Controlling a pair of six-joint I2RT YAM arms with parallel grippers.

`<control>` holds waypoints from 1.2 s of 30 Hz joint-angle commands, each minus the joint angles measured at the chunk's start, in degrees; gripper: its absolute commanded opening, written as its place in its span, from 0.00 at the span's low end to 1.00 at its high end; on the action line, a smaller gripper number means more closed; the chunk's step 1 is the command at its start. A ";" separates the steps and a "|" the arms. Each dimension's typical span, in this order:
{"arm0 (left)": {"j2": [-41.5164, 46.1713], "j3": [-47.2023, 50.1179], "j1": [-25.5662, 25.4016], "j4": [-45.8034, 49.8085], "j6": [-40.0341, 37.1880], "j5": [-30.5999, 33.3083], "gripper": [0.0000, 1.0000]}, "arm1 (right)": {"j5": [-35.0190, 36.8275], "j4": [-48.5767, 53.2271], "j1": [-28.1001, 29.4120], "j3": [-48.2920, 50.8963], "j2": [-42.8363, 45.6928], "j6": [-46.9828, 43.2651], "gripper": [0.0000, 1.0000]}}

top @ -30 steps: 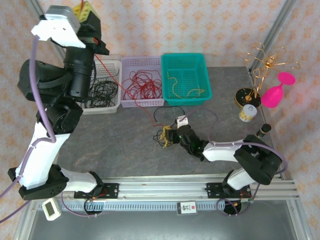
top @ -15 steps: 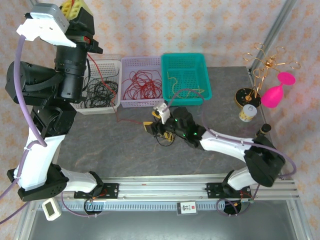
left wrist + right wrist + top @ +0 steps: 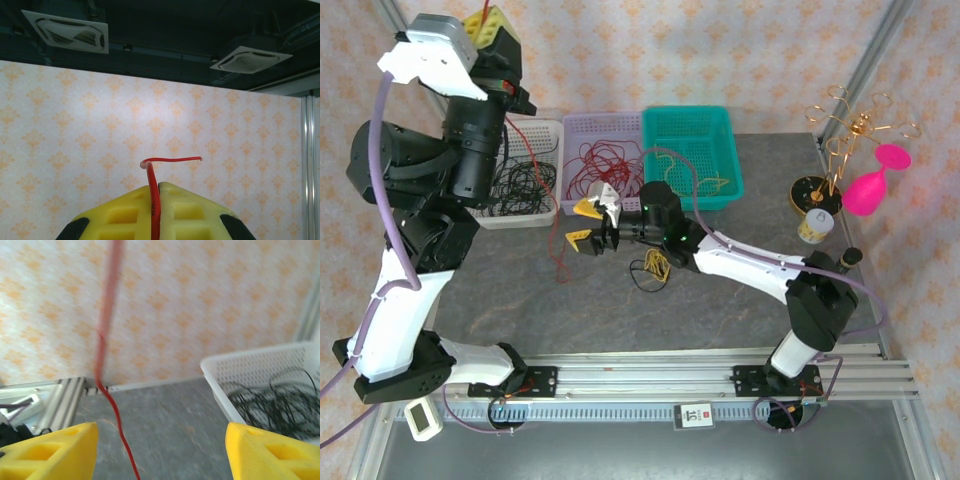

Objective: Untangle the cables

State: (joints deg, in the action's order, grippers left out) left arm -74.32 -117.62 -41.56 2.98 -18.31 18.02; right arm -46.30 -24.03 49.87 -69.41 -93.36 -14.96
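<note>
Cables (image 3: 654,268), a small yellow and black knot, lie on the counter (image 3: 520,290) in front of the purple basket (image 3: 605,117), a little to its right. A red cable (image 3: 150,176) hangs from the left hand (image 3: 156,189), which is clamped on it high up and to the left of that basket. The cable's lower end reaches the counter in front of the basket's left corner. The right hand (image 3: 586,224) hovers just in front of the basket, fingers apart, with the red cable hanging ahead of the gap.
</note>
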 commanded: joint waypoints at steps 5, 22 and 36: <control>1.20 3.20 -0.33 0.38 1.67 -0.63 0.00 | 0.05 2.01 0.23 -5.65 2.47 -3.15 0.58; 10.37 21.77 -0.24 -2.77 5.89 13.66 0.65 | 14.39 19.47 -8.26 -39.32 -12.03 8.54 0.00; 32.96 51.94 -0.21 13.23 29.98 5.89 0.91 | 28.58 25.24 -13.94 -75.38 -33.98 5.78 0.00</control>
State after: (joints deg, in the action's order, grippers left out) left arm -42.57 -68.20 -41.56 9.63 3.90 28.49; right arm -22.04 5.30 36.60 -146.34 -125.40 -8.49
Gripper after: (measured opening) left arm 0.912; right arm 0.043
